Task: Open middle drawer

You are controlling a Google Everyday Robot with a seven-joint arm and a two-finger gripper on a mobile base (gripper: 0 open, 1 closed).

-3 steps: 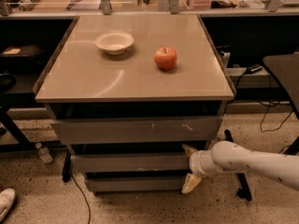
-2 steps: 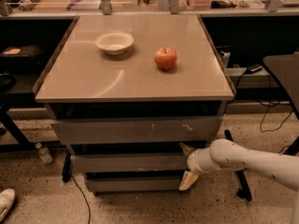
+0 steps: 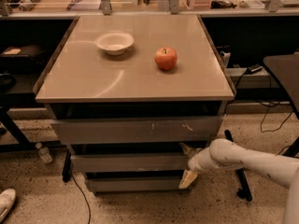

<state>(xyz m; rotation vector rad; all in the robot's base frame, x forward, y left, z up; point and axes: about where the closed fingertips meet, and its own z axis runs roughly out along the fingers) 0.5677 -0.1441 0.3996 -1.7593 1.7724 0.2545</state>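
Hardly anything has shifted over the last second: the white robot arm reaches in from the right edge as before, its wrist holding almost the same spot at the cabinet's lower right corner. From the one camera view, the gripper is right at the right-hand end of the wide, shallow grey middle drawer, and its two tan fingers are spread apart, one poking above the drawer front's top edge and one hanging below its bottom edge. Whether they actually touch the metal can't be made out. That middle drawer sits second of three, under the taller grey drawer front with white scratch marks and over the short grey bottom drawer front, with a dark gap above it; whether it has come out at all can't be judged. Up on the smooth beige worktop a shallow white bowl stands toward the back left, and a red apple sits well apart to its right. Down on the speckled floor, a small clear bottle stands near the cabinet's left side, and a white shoe pokes in at the bottom left corner.
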